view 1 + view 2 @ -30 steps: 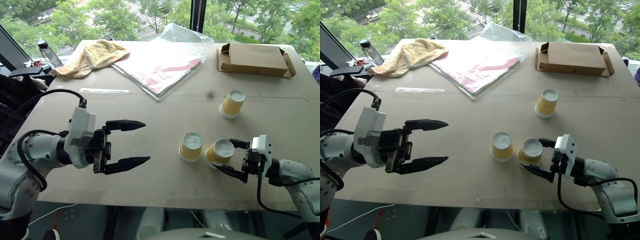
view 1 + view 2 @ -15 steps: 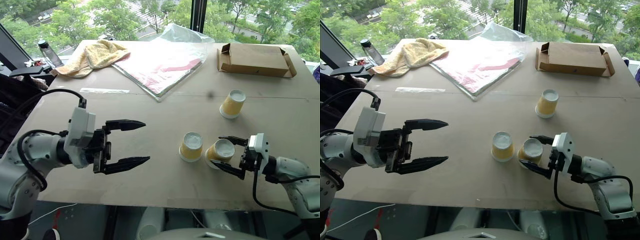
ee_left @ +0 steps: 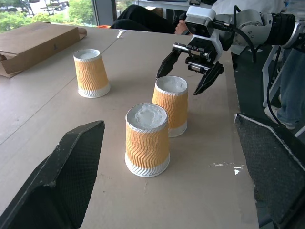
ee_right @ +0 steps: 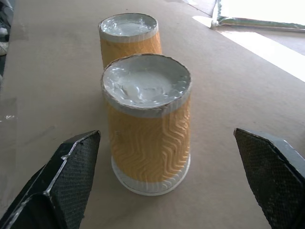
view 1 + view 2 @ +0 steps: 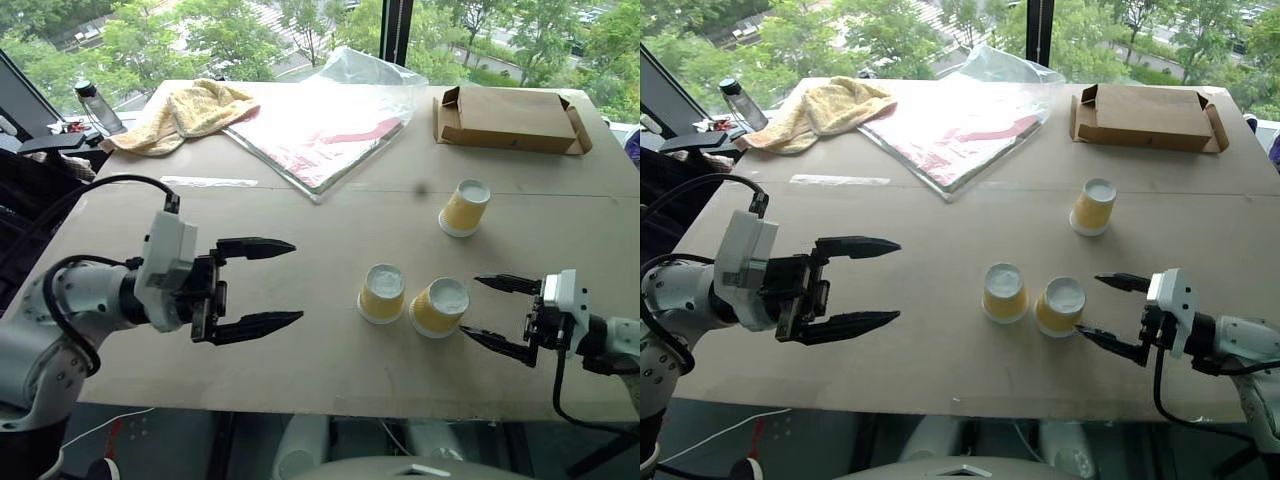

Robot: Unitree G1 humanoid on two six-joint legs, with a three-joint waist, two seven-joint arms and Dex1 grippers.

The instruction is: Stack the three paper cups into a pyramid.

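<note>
Three yellow paper cups stand upside down on the brown table (image 5: pixel 300 370). Two of them stand side by side near the front: the left one (image 5: pixel 382 293) and the right one (image 5: pixel 439 306). The third cup (image 5: pixel 464 208) stands alone farther back. My right gripper (image 5: pixel 472 306) is open just right of the right-hand cup, clear of it, and its wrist view looks straight at that cup (image 4: pixel 147 129). My left gripper (image 5: pixel 297 280) hovers open well to the left of the pair, holding nothing. The left wrist view takes in all three cups, with the nearest (image 3: pixel 147 140) in front.
At the back of the table lie a yellow towel (image 5: pixel 190 110), a clear plastic bag over a red-and-white sheet (image 5: pixel 320 125) and an open cardboard box (image 5: pixel 510 118). A bottle (image 5: pixel 97 105) stands off the back left corner. The table's front edge runs just below both grippers.
My right gripper has drawn back to the right, off the right-hand cup it straddled; the cup stays beside its neighbour. The left arm has shifted slightly to the right.
</note>
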